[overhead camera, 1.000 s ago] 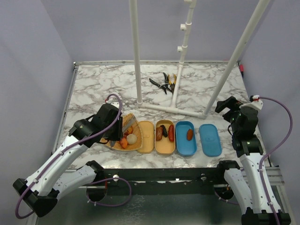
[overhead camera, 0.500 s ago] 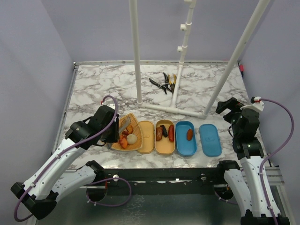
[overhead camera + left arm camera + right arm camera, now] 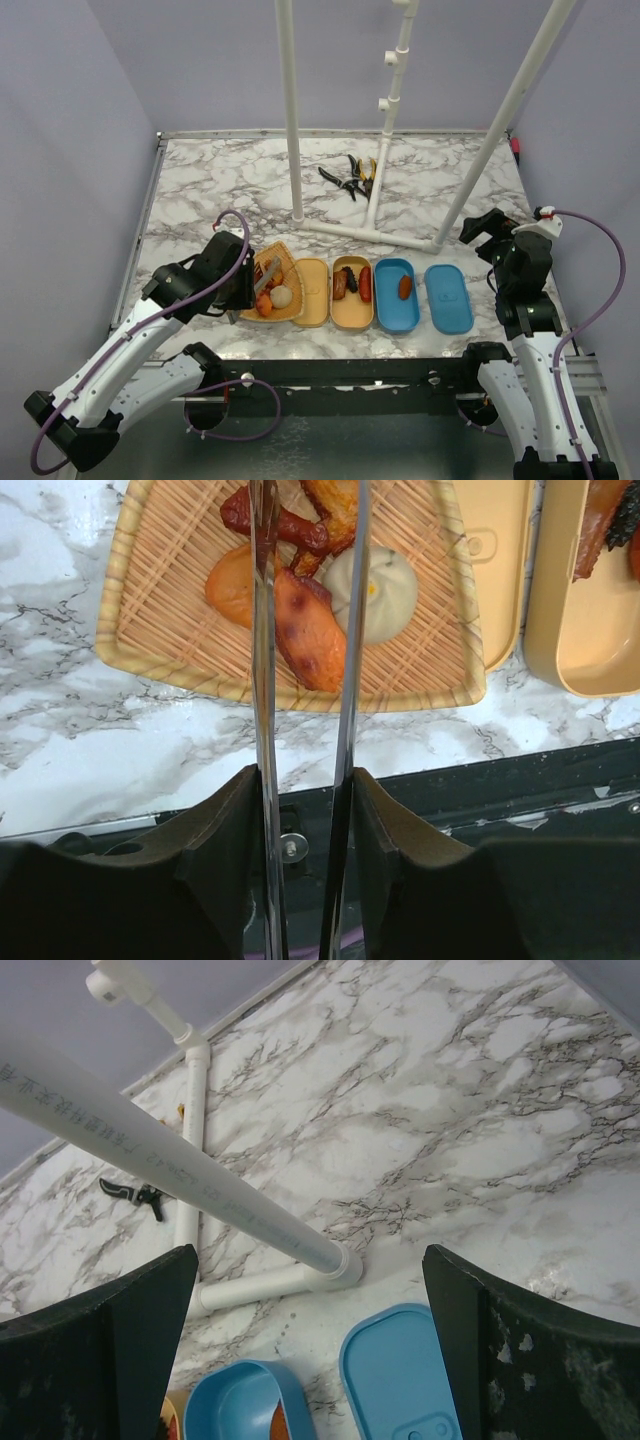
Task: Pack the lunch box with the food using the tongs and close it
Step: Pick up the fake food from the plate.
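With the left claw (image 3: 305, 780), grips the tongs (image 3: 263, 680), arms parted above the food (image 3: 305, 630) in the woven tray (image 3: 125, 590). Holds the right claw (image 3: 310, 1255) wide open above the tabletop (image 3: 450, 1110).

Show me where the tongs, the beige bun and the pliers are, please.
tongs (image 3: 264, 730): left wrist view, on the left metal arm.
beige bun (image 3: 388, 585): left wrist view, on its domed top.
pliers (image 3: 346, 182): top external view, near their joint.
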Robot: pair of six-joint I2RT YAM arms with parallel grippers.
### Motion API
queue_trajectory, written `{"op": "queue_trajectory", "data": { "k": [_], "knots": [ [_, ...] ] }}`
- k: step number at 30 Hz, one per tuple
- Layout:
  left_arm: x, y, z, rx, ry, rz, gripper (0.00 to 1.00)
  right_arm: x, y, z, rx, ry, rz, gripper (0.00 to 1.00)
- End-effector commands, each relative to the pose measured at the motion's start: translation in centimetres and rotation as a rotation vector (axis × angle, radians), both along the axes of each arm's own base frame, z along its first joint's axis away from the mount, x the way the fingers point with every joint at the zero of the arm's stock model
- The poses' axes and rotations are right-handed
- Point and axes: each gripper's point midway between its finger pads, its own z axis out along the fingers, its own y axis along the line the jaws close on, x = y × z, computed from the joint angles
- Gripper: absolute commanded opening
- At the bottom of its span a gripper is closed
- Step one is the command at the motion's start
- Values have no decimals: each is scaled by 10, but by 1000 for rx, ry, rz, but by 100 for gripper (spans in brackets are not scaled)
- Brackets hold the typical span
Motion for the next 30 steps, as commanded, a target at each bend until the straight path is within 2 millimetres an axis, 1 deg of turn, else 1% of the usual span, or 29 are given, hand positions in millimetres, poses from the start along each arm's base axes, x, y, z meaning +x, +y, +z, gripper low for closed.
{"op": "queue_trajectory", "data": {
  "k": [1,6,10,14,23,30],
  "knots": [
    [4,-1,-5,-12,-15,24,43,-2,2,-11,-9,32,17,100],
    [7,-10,-9,-48,-18,11,43,-1,3,-13,0,39,23,100],
    [9,-13,-14,-46,-12,-5,42,0,4,-13,4,38,24,100],
    [14,-19,-13,-64,-27,-23,40,0,4,-15,5,43,23,100],
    [16,-18,-17,-42,-19,-28,33,2,5,-22,12,55,25,100],
    [16,-18,-10,-46,-27,-33,27,3,5,-25,20,58,24,100]
  ]
}}
